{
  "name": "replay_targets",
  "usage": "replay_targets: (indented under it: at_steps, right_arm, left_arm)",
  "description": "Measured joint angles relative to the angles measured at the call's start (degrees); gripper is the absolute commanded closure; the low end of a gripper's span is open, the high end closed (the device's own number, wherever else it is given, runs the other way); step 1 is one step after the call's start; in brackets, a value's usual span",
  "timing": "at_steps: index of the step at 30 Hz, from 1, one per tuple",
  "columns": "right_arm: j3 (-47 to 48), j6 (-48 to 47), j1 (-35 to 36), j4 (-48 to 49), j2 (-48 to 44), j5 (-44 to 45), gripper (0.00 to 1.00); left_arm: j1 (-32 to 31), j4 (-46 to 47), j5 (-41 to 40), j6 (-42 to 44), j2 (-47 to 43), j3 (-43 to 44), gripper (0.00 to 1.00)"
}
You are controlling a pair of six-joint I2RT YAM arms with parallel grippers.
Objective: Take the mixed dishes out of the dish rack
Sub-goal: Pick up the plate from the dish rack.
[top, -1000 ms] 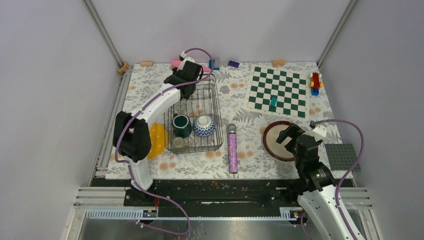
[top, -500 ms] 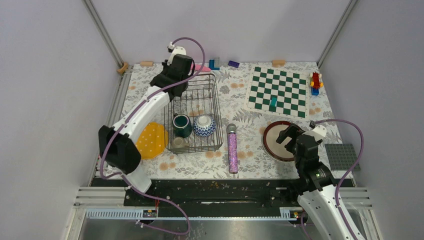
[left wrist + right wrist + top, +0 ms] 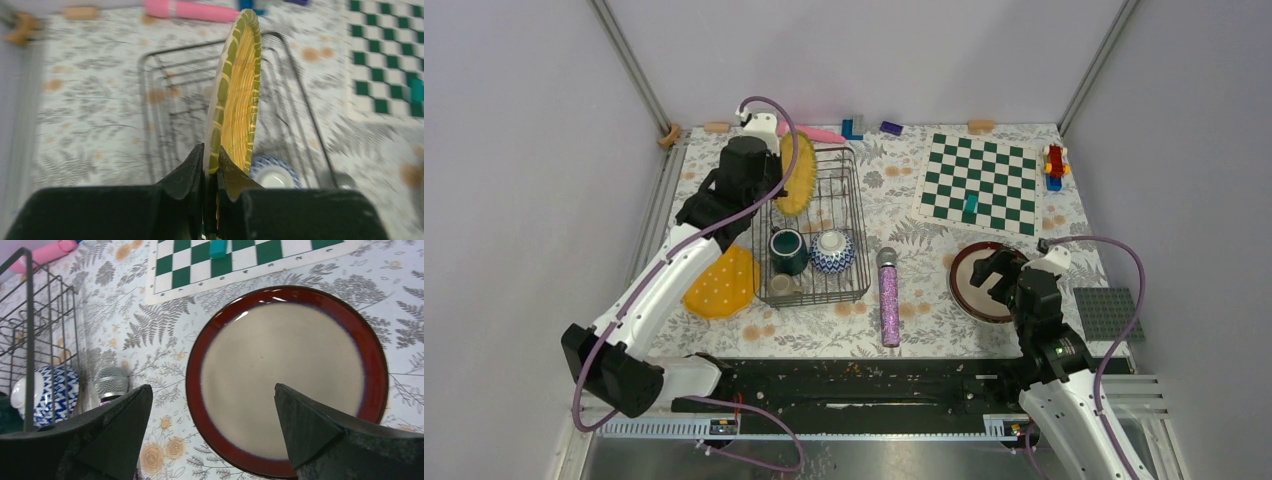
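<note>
One wrist view shows tool [image 3: 210, 161] pinching plate [image 3: 236, 95].

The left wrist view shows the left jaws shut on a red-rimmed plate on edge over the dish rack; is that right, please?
Wrong rim colour: the left wrist view shows the left jaws shut on a green-rimmed yellow plate on edge over the dish rack.

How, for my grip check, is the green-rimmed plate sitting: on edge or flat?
On edge: the green-rimmed plate stands upright, its rim pinched by the shut left gripper over the dish rack.
</note>
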Motion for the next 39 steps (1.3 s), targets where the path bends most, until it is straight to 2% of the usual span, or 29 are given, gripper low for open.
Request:
replay_targets:
  at_steps: [5, 10, 16, 20, 24, 33, 39]
  right_arm:
    - [-0.3, -0.6, 0.0, 2.9, 0.0, -6.0, 0.02]
    - [-1.3, -1.6, 0.0, 9.5, 0.3, -19.6, 0.01]
    - [-1.8, -1.1, 0.0, 21.5, 4.7, -38.2, 0.01]
    - [-1.8, 0.3, 0.0, 27.9, 7.8, -44.8, 0.02]
    - [-1.8, 2.6, 0.0, 33.3, 10.9, -49.1, 0.05]
    - [-1.7, 8.9, 0.0, 43.3, 17.3, -56.1, 0.09]
    - [-1.7, 11.5, 0.0, 47.2, 18.0, -57.0, 0.21]
  left_arm:
    - [0.0, 4.2, 18.0, -1.6, -4.4, -7.1, 1.00]
    - [0.0, 9.6, 36.9, -4.4, -6.0, -11.9, 1.00]
    - [-0.2, 17.5, 53.9, -9.4, -6.2, -16.7, 1.00]
    - [-0.2, 22.0, 63.4, -13.0, -5.4, -17.9, 1.00]
    - [-0.2, 26.8, 69.4, -16.2, -4.2, -18.7, 1.00]
    - [-0.7, 28.2, 72.0, -17.7, -2.2, -19.1, 1.00]
    - [-1.1, 28.1, 72.5, -17.7, -2.0, -19.2, 1.00]
